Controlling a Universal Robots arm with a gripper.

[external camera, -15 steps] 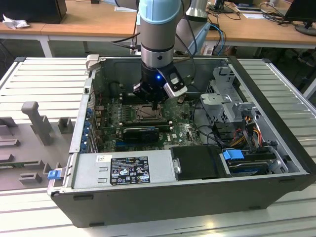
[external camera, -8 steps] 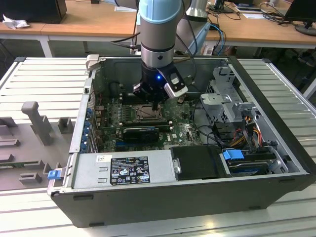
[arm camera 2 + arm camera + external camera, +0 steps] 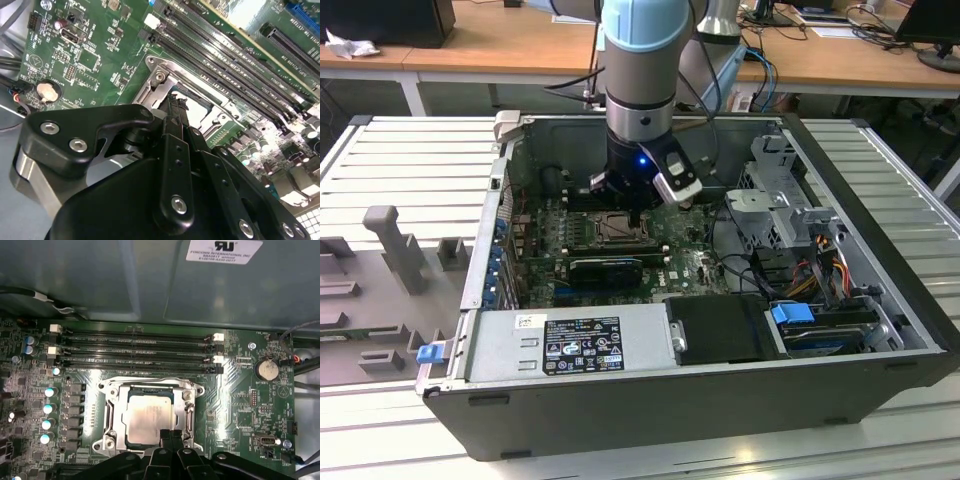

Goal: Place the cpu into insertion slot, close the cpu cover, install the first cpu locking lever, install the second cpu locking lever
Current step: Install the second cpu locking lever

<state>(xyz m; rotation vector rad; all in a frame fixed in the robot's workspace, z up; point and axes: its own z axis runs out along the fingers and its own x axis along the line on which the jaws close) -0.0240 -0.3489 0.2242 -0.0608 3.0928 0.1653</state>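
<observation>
The cpu lies flat in the insertion slot, its pale metal face showing through the cut-out of the cpu cover. The cover's silvery frame lies down around the chip. My gripper is shut, its two dark fingertips pressed together with nothing between them, standing at the chip's edge on the cover frame. In the second wrist view the gripper points down onto the insertion slot. In the exterior view the arm stands upright over the insertion slot, with the gripper low above it.
Long black memory slots run beside the socket. A row of capacitors and a coin battery flank it. The open computer case surrounds the board, with a power supply, drive cage and cables.
</observation>
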